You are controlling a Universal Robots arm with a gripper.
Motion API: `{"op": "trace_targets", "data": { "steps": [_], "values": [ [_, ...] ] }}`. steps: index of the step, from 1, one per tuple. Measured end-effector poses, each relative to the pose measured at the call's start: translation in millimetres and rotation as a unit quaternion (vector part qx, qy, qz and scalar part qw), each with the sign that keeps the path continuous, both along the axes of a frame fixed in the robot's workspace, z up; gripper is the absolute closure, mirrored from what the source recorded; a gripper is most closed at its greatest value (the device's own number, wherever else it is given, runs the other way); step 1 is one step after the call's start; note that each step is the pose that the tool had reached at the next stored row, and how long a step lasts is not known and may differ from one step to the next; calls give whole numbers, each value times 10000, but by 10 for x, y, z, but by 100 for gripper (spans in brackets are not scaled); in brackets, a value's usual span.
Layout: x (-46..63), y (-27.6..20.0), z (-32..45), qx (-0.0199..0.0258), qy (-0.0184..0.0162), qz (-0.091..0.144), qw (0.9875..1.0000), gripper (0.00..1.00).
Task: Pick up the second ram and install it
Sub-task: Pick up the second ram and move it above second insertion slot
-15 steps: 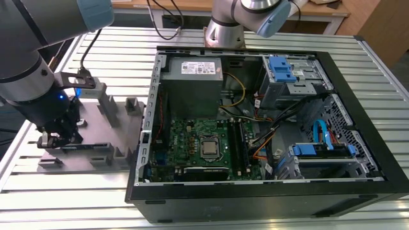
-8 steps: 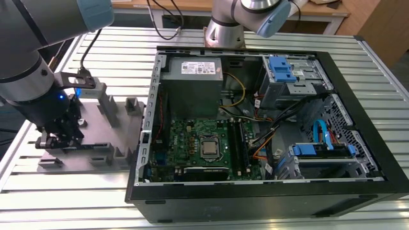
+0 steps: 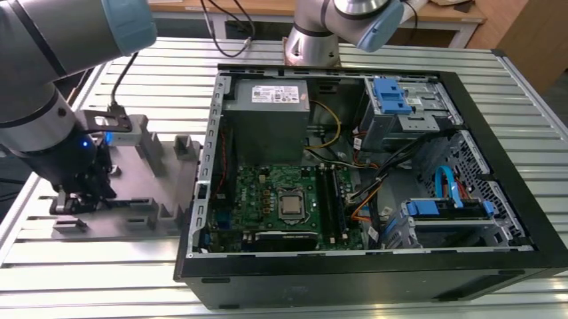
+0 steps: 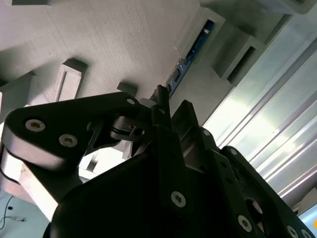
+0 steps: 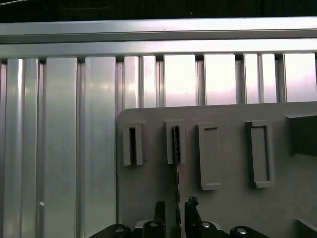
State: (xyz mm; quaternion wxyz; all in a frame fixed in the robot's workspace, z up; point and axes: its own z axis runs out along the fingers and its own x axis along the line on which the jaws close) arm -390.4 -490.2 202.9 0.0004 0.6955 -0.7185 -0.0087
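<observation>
Here, in the exterior view, the gripper (image 3: 78, 199) hangs low over a grey fixture plate (image 3: 133, 183) that lies on the slatted desk (image 3: 106, 266), on the exterior view's left of the open computer case (image 3: 355, 282). The case lies on its side, so the motherboard (image 3: 284, 199) faces upward, presumably to admit parts from above.

In the second wrist view, the second ram (image 4: 190, 55) stands on its long edge in a slotted holder (image 4: 233, 59) on the plate (image 4: 114, 39). This posture leaves both broad faces free for a side grasp. The gripper (image 4: 172, 101) is near the stick's closer end.

In the first wrist view, the ram (image 5: 176, 168) appears edge-on as a thin dark line. It runs from its holder (image 5: 175, 141) down between the fingers (image 5: 159, 210). The fingers are spread, one on each side of the stick, with a gap visible on both sides. They straddle the ram and do not pinch it. Judged from this, the pick-up is not yet done, and the ram rests in the fixture, well apart from the motherboard.
</observation>
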Motion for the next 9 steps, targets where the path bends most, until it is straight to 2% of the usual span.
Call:
{"op": "trace_targets", "data": {
  "steps": [6,9],
  "values": [
    [-1,-2,-108,26,1,9,10000,73],
    [-1,-2,-113,26,2,10,10000,73]
  ]
}}
